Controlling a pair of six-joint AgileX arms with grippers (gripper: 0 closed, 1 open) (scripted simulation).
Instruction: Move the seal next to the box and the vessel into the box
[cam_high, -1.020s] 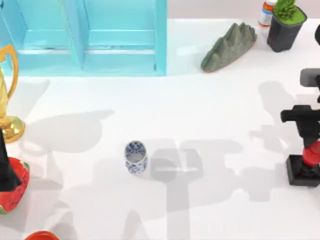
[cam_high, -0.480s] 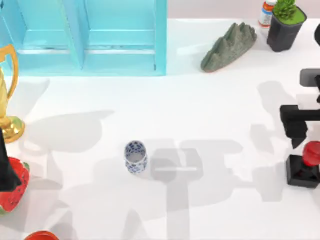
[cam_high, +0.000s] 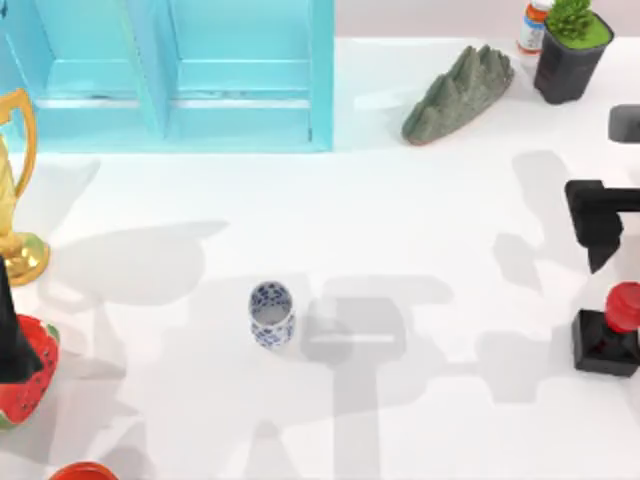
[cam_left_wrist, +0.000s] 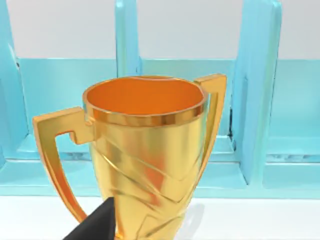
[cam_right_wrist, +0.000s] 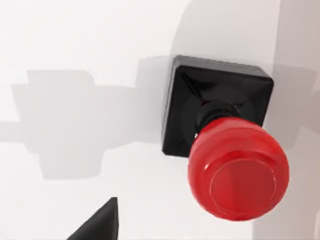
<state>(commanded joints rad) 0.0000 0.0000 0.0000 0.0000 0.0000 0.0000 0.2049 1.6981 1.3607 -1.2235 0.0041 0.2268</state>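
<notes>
Seal (cam_high: 610, 335) upright at table's right edge; right gripper (cam_high: 598, 225) just above, apart, jaws' state unclear; wrist view shows knob top.

Bright, even light — soft grey shadows cross the white table (cam_high: 420, 200).

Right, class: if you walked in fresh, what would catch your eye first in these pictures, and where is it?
Probably the big turquoise box across the table's far left, and the golden trophy looming in front of it in the left wrist view. Next, the seal with its glossy red knob at the right edge, just below the right end effector, and the small blue-and-white vessel alone mid-table.
</notes>
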